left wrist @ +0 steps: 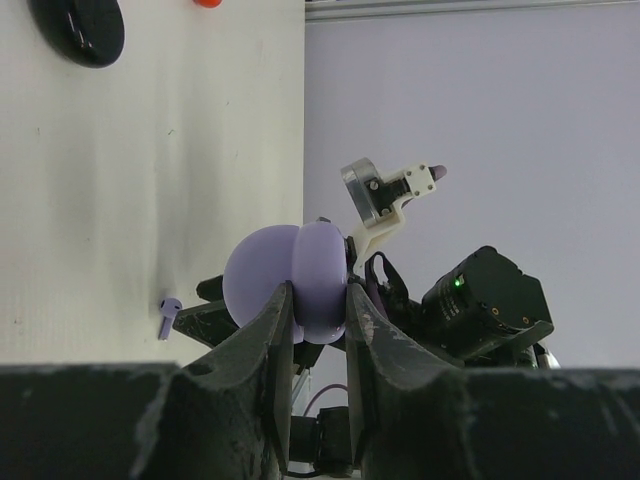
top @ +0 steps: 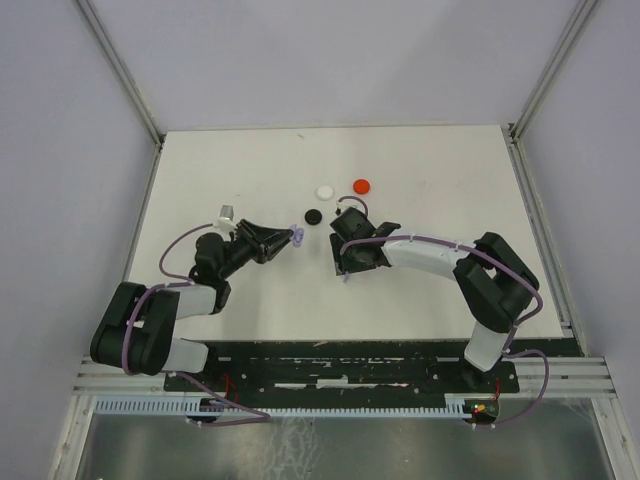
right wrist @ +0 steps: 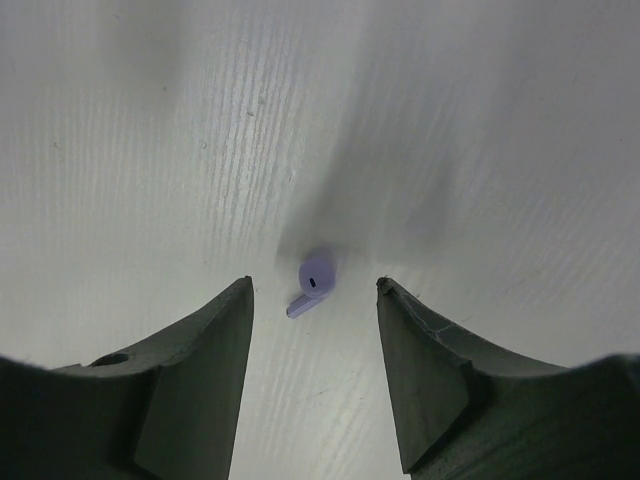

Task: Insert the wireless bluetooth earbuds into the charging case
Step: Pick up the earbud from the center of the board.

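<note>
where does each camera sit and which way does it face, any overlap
top external: above and behind the arm bases, looking down on the white table; both arms show whole.
left wrist: on the left arm, looking across the table past the left gripper, shut on the lavender rounded charging case.
right wrist: on the right arm, facing straight down; the open right gripper straddles a small lavender stemmed earbud.
shared: both wrist views show that earbud.

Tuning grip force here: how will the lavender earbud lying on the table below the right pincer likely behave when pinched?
The lavender earbud looks tiny, smooth and rounded, so it may slip out as the open right pincer closes. Lying loose on the table, it is probably light and would skid or spin if nudged.
</note>
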Controlling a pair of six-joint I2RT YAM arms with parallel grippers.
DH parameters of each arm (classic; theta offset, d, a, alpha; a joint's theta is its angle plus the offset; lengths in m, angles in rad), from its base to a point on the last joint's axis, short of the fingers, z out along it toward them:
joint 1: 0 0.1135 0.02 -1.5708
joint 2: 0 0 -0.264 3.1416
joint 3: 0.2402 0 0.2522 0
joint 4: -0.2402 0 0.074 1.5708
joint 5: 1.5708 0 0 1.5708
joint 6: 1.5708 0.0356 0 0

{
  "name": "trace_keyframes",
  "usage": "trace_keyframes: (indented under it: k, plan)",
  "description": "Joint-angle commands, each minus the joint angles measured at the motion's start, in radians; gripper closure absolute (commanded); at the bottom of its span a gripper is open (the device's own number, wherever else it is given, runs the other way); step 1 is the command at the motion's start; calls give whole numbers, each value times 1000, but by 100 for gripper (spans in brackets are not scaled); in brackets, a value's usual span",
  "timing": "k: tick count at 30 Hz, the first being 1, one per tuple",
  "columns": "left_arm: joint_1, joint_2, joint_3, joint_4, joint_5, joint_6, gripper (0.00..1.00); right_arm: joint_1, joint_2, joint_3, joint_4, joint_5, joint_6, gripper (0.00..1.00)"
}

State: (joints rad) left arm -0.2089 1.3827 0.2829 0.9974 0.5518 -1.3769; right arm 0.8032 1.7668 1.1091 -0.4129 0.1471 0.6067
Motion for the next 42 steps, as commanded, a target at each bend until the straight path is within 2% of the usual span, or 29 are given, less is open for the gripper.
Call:
trace_keyframes:
  k: [1,20,42]
  plan:
    - [10,1,-10,53,7,42,97,5,-2,4,42,-29,37,39]
    - [31,-10,-24,57,20,43,97,22,38,-14,64,-65,65,40]
    - [45,-14,-27,60,31,41,97,43,88,40,63,-81,53,41]
